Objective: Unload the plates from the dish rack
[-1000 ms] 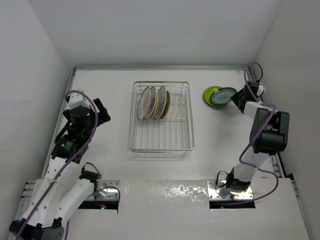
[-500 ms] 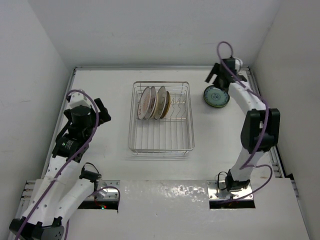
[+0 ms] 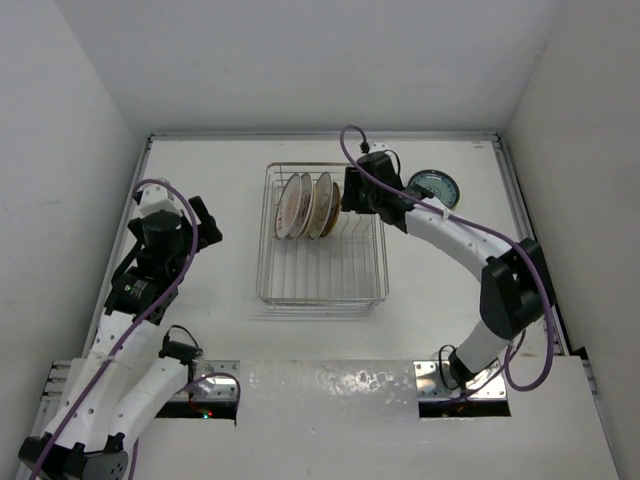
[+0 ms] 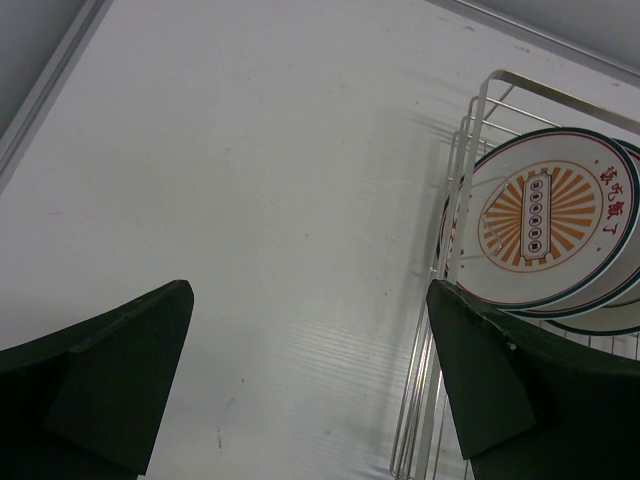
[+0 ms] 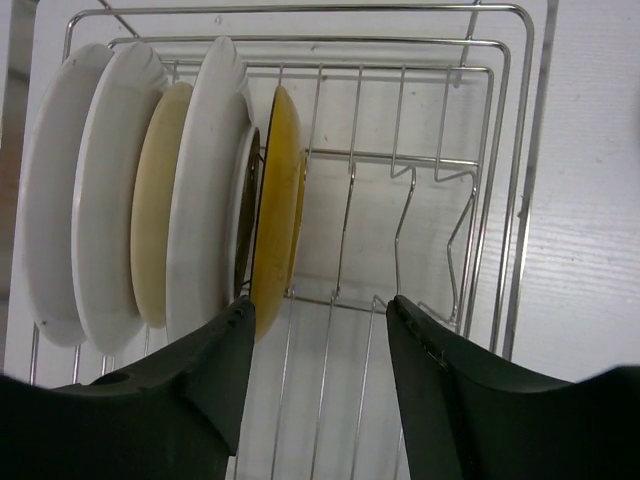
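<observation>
The dish rack (image 3: 320,270) stands mid-table with several plates (image 3: 305,205) upright in its far half. My right gripper (image 3: 350,195) is open and empty above the rack, next to the plates' right side. In the right wrist view its jaws (image 5: 320,305) stand wide apart; the left finger is close by the yellow-orange plate (image 5: 275,220), with white plates (image 5: 105,190) and a cream one (image 5: 155,200) further left. My left gripper (image 3: 205,225) is open and empty left of the rack; its view shows the sunburst plate (image 4: 545,215) and the rack's wires (image 4: 411,404).
A dark teal plate (image 3: 435,187) lies flat on the table at the far right, outside the rack. The rack's near half holds only bare divider prongs (image 5: 400,200). White walls close the table on the left, the back and the right.
My right arm has swung left from the teal plate at the far right to above the rack's right side. The teal plate stays on the table. The left arm has not moved.
</observation>
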`<action>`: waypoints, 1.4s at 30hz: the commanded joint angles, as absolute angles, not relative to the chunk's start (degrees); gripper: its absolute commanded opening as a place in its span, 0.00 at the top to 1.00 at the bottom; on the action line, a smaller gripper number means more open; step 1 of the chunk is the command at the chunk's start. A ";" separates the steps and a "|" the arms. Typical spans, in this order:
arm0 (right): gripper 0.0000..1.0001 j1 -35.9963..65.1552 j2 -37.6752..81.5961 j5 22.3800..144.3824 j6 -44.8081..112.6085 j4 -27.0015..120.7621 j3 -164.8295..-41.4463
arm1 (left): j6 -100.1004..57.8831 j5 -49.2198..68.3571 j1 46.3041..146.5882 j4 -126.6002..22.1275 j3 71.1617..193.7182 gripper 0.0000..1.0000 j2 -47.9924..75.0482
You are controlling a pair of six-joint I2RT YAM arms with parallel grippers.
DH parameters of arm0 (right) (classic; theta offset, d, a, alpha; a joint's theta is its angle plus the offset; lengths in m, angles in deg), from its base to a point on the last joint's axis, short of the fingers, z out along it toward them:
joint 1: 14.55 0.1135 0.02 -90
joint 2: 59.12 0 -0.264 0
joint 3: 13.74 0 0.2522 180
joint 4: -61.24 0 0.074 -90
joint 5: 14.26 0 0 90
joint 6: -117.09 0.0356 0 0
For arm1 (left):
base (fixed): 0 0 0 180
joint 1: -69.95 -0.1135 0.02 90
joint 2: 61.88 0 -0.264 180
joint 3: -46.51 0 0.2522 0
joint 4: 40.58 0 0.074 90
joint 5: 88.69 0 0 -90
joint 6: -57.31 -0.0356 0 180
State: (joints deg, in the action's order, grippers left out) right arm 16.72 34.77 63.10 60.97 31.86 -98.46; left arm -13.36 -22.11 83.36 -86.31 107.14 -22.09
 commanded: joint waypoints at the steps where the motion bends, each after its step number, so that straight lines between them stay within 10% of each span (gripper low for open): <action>1: 0.47 17.62 36.76 63.35 62.59 36.05 -99.75 | -14.14 -21.90 82.78 -84.31 107.20 0.00 -22.41; 42: 0.56 21.93 47.66 47.62 63.56 27.17 -113.99 | -14.32 -21.10 82.87 -84.13 107.03 0.00 -23.29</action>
State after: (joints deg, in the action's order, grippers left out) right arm 21.40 46.61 49.98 63.47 28.62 -111.29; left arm -13.38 -21.33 83.36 -86.28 107.14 -22.31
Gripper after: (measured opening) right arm 0.444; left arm 0.999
